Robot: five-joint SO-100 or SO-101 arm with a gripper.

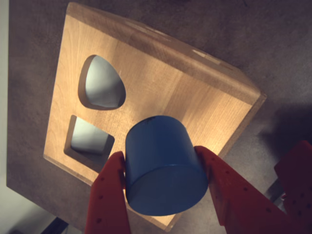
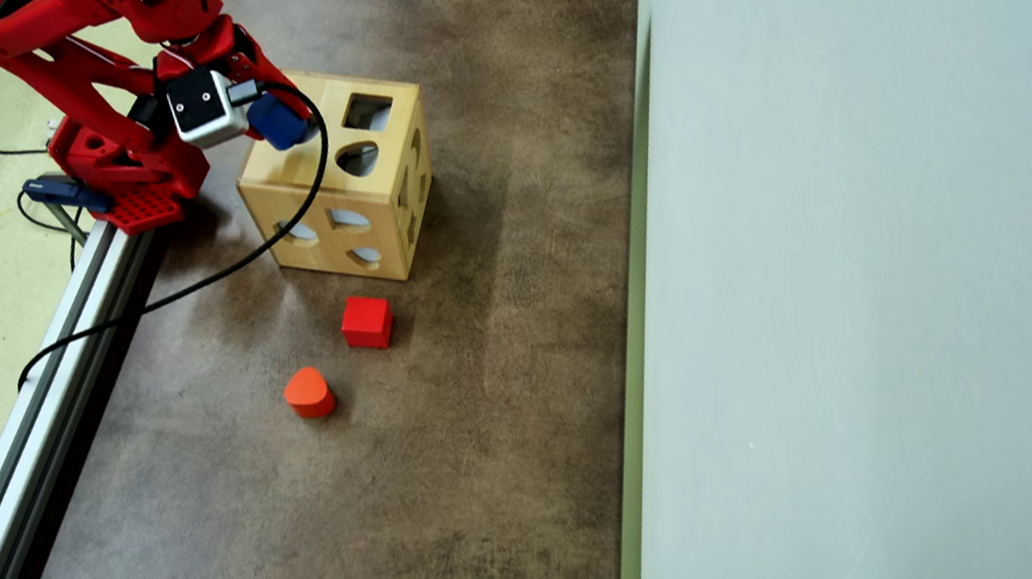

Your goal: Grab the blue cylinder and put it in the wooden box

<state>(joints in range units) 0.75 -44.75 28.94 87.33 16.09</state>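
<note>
Red two-finger tool (image 1: 163, 168) is clamping the dark-blue solid cylinder (image 1: 163, 165) by its curved side, one red finger (image 1: 109, 195) pressing on each side, flat round end facing the wrist camera. In the wrist view the cylinder is hanging over the top face of the large light-wood cube box (image 1: 161, 87), just beside its square cut-out (image 1: 87, 137) and rounded-triangle cut-out (image 1: 101, 83). In the overhead view the cylinder (image 2: 278, 121) is sitting above the box's (image 2: 308, 172) left top edge. The small red cube (image 2: 367, 321) and orange rounded-triangle block (image 2: 308, 391) are lying on the brown tabletop (image 2: 462, 479), well apart from the box. No readable writing or brand marks are showing.
</note>
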